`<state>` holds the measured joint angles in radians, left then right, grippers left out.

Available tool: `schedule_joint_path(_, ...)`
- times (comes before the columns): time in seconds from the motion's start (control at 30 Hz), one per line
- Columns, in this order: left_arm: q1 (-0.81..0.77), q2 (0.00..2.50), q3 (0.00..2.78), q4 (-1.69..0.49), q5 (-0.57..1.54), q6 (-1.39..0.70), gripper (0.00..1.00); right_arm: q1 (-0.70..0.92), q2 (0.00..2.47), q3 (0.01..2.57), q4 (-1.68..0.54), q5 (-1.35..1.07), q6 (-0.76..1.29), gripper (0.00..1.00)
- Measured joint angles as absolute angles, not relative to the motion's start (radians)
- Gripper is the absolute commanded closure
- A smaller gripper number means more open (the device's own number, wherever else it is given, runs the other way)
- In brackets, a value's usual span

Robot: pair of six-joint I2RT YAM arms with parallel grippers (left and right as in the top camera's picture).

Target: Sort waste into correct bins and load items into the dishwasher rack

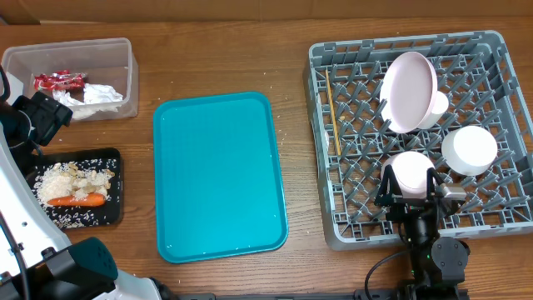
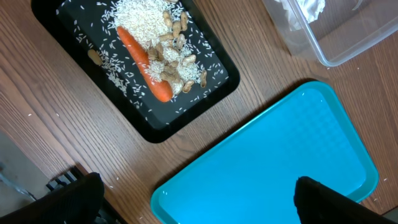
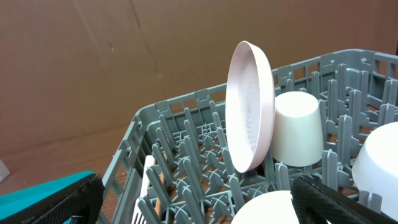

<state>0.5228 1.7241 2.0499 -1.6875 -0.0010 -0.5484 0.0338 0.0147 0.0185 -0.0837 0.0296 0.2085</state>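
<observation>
The grey dishwasher rack (image 1: pixel 321 150) holds an upright pale pink plate (image 1: pixel 408 90), a white cup (image 1: pixel 436 104), a bowl (image 1: pixel 469 150), another bowl (image 1: pixel 411 171) and chopsticks (image 1: pixel 331 117). My right gripper (image 1: pixel 412 193) is open, above this second bowl (image 3: pixel 267 211). A white fork (image 3: pixel 147 186) lies in the rack. The black tray (image 1: pixel 115 158) holds rice, beige scraps and a carrot (image 2: pixel 144 65). The clear tub (image 1: pixel 129 58) holds a red wrapper (image 1: pixel 58 81) and a napkin (image 1: pixel 102 94). My left gripper (image 1: pixel 46 112) is open and empty, high above the left side of the table.
The teal tray (image 1: pixel 218 175) lies bare in the middle of the wooden table. Loose rice grains are scattered on the wood round the black tray. Brown cardboard stands behind the rack. The arm bases sit at the front edge.
</observation>
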Motion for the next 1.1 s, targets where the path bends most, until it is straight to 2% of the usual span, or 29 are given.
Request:
schedule_joint_path(0.2,0.496,1.672,2.046,-1.686,-0.001,-0.548,0.00,0.033,0.015,0.019,-0.083,0.029,0.208,0.00)
schedule_joint_path(0.4,0.413,1.457,1.982,-1.681,-0.001,-0.548,0.00,0.033,0.015,0.019,-0.084,0.029,0.209,0.00)
schedule_joint_path(0.63,0.244,1.168,1.740,-1.687,0.000,-0.548,0.00,0.033,0.015,0.019,-0.084,0.029,0.208,0.00)
schedule_joint_path(0.83,0.222,1.026,1.545,-1.676,-0.004,-0.548,0.00,0.034,0.015,0.019,-0.085,0.029,0.208,0.00)
schedule_joint_path(0.97,0.222,0.918,1.452,-1.528,-0.022,-0.554,0.00,0.033,0.015,0.019,-0.085,0.029,0.208,0.00)
schedule_joint_path(1.1,0.181,0.790,1.335,-1.284,-0.013,-0.643,0.00,0.034,0.015,0.019,-0.085,0.029,0.208,0.00)
